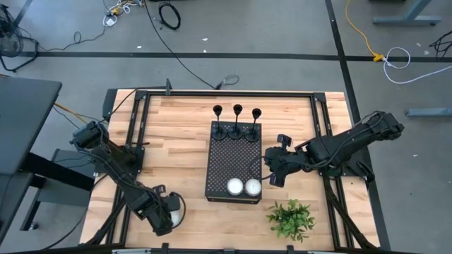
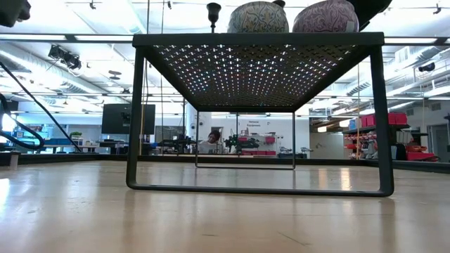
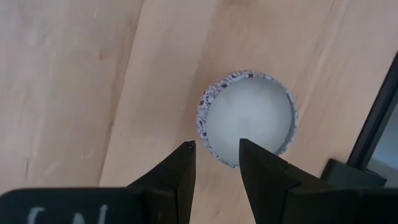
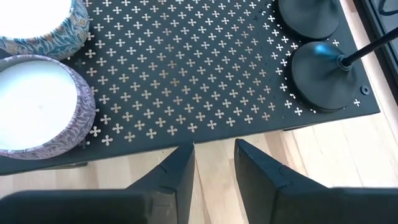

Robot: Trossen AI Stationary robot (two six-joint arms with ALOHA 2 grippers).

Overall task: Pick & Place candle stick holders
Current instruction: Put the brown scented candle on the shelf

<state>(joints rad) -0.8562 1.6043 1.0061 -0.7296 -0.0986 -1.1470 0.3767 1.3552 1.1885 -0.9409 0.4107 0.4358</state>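
Presently, all three candle stick holders (image 1: 237,121) stand upright in a row along the far edge of the black perforated box (image 1: 232,164), with two white candles (image 1: 243,186) at its near end. My right gripper (image 1: 275,168) hangs just off the box's right side, fingers parted with a narrow gap and nothing between them; the right wrist view shows the round bases of the holders (image 4: 323,74) off to one side, not in line with the jaws. My left gripper (image 1: 168,209) waits at the near left of the table (image 1: 169,134), parted likewise and empty, poised above a third candle (image 3: 249,118) lying on the wood. Assessment: no holder is yet grasped. To do this step well, I should lower the left gripper toward the third candle, centre the rim between the fingers, and close on it. The principal risk is knocking the candle's rim, as the fingers are only partly open.
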